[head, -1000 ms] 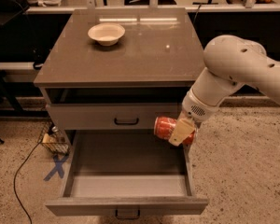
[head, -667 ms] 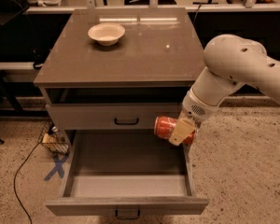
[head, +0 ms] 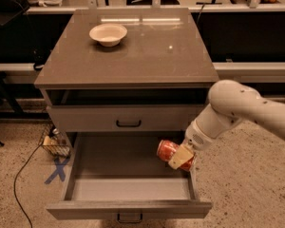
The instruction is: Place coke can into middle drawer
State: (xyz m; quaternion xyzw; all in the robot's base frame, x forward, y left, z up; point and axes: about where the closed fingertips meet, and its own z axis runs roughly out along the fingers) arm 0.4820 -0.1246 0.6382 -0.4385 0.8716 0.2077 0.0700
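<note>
One second on, my gripper (head: 179,157) is clamping the coke can (head: 166,149) lower, dipping into the open middle drawer (head: 128,190); release is nearing.

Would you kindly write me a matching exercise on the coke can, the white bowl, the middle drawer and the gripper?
1. coke can
2. white bowl
3. middle drawer
4. gripper

a. pulled open
b. on the cabinet top, back left
c. orange-red, held tilted
d. at the open drawer's right side, closed on the can

Pairs: 1-c, 2-b, 3-a, 4-d
</note>
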